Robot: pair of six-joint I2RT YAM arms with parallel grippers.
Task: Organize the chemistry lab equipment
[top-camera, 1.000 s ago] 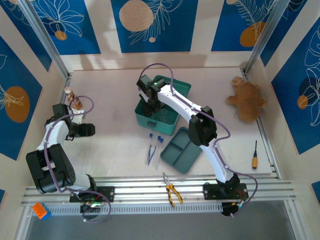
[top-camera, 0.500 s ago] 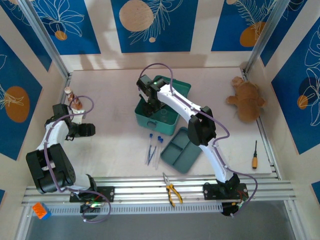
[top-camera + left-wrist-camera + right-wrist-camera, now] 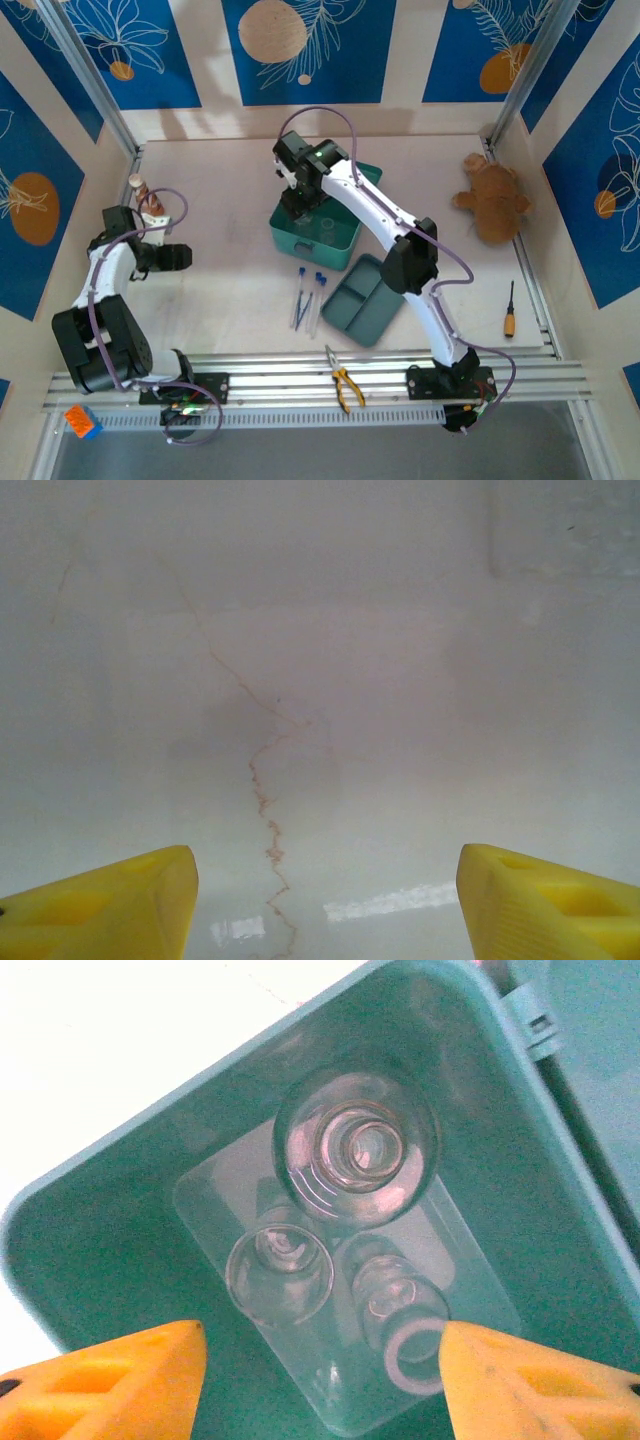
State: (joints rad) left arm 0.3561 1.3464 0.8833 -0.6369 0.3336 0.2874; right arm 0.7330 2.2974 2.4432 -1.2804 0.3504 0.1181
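the teal box sits mid-tabletop, toward the far edge. a divided teal tray lies just beside the box's near right corner. the right gripper hangs over the box's left end, its yellow fingers spread apart with nothing between them. the left gripper, near the left edge, is likewise spread over bare tabletop. three clear glass flasks sit inside the box. blue-capped test tubes lie left of the tray.
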